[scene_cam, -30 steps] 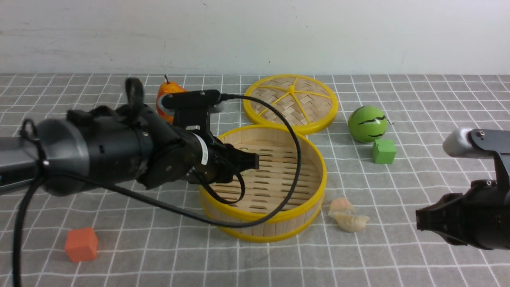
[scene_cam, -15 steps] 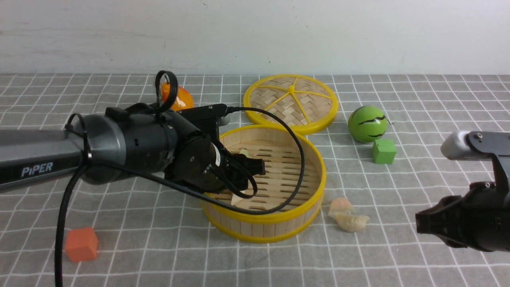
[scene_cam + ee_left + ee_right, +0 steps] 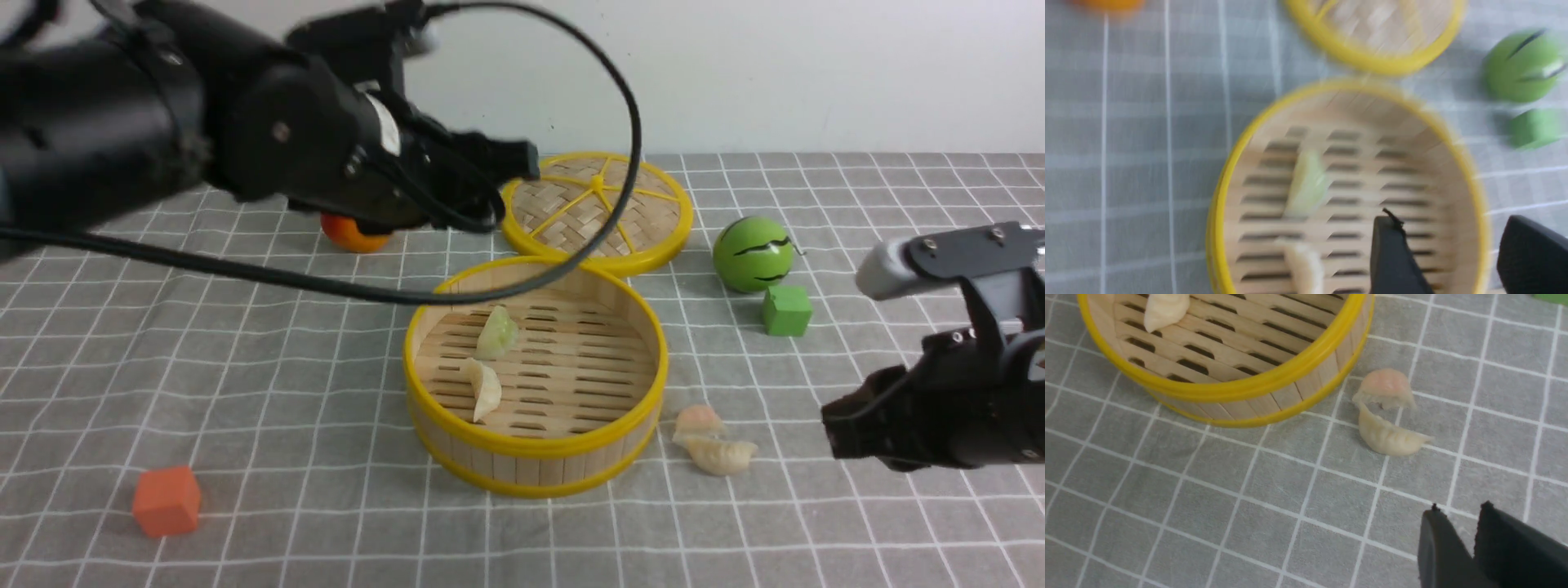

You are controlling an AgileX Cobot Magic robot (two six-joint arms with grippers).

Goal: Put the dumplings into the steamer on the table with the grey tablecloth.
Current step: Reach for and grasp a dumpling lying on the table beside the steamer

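The steamer point(image 3: 539, 445) stands mid-table on the grey tablecloth point(image 3: 245, 343). Two dumplings lie on its slat floor, a pale green one point(image 3: 496, 333) and a cream one point(image 3: 486, 389). Two more lie on the cloth just right of it, a pinkish one point(image 3: 698, 419) and a cream one point(image 3: 722, 456), touching each other. My left gripper point(image 3: 526, 161) hangs high above the steamer's far rim, open and empty; its wrist view shows the steamer point(image 3: 1229, 192) below. My right gripper point(image 3: 831, 430) hovers low to the right of the outer dumplings point(image 3: 1386, 390), its fingertips point(image 3: 1435, 535) parted by a narrow gap with nothing between.
The flat woven lid point(image 3: 596, 208) lies behind the steamer. A green ball point(image 3: 753, 253) and a green cube point(image 3: 786, 310) sit at the right. An orange fruit point(image 3: 355, 237) shows under the left arm, and an orange cube point(image 3: 166, 501) at front left. The left arm's black cable point(image 3: 629, 163) loops over the steamer.
My left gripper has let go inside the steamer and risen well above it, leaving two dumplings on the floor. The right gripper has edged left and its jaws have parted slightly.
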